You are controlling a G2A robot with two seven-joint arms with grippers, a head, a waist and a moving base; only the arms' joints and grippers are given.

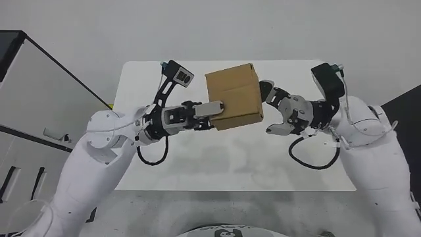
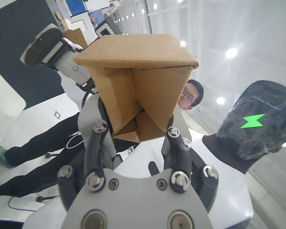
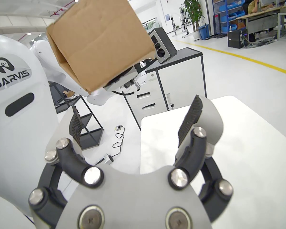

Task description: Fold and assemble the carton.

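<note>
While the left end effector (image 1: 218, 108) clamped the carton (image 1: 234, 91) above the surface (image 1: 217, 164), the right end effector (image 1: 268, 110) gaped wide just beside it; flap closing seemed in hand, needing a push from the right.

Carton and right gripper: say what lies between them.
Nothing stands between them; in the right wrist view, open air separates the right gripper and the carton.

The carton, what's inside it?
At the near end of the carton, only its own brown flaps show, folded inward with a small gap between them. Nothing else is visible. The space deeper in is covered by those flaps and the walls.
</note>
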